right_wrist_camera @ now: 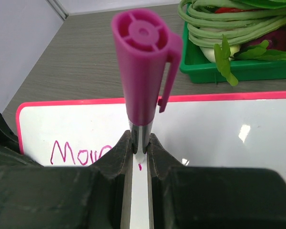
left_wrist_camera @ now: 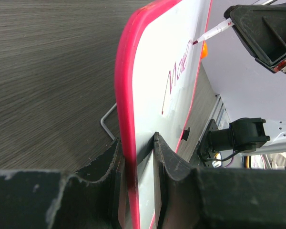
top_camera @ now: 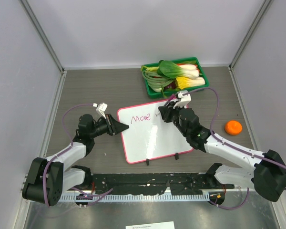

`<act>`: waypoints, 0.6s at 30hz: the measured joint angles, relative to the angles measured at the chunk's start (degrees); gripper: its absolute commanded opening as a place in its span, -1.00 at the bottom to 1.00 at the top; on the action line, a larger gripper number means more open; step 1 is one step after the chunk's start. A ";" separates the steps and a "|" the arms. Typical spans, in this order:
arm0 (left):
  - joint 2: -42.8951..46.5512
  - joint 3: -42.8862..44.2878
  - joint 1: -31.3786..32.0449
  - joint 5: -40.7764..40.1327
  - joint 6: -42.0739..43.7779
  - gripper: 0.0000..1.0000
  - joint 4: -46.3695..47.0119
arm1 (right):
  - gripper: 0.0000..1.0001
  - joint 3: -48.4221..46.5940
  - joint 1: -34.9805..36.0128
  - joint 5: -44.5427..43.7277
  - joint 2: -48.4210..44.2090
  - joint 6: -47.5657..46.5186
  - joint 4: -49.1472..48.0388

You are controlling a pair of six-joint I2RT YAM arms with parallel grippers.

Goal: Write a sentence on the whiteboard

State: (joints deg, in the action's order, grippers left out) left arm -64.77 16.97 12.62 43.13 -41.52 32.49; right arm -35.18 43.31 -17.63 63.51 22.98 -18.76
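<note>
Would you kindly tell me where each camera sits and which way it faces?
Top external: high behind the robot, looking down at the table; left arm and right arm show, with whiteboard and tray.
Left wrist: on the left arm, looking along the whiteboard's edge clamped in the left hand; right hand beyond.
Right wrist: on the right arm, looking past its hand's marker toward whiteboard and tray.
Shared: all three show the whiteboard's writing.
</note>
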 measured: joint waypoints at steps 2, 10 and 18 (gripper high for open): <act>0.00 0.00 0.00 0.00 0.02 -1.00 0.02 | -0.99 -0.57 -0.07 -0.28 0.33 -0.02 0.00; 0.07 0.00 0.02 0.00 0.02 -1.00 0.00 | -0.99 -1.81 -0.66 -1.38 1.05 -0.17 0.04; 0.17 0.00 0.00 0.00 0.02 -1.00 -0.13 | -0.99 -1.79 -0.68 -1.33 1.03 -0.13 0.15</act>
State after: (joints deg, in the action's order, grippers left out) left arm -64.60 16.97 12.62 43.13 -41.50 32.36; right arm -36.97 42.63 -18.96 64.53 22.85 -18.61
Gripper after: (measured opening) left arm 0.254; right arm 0.172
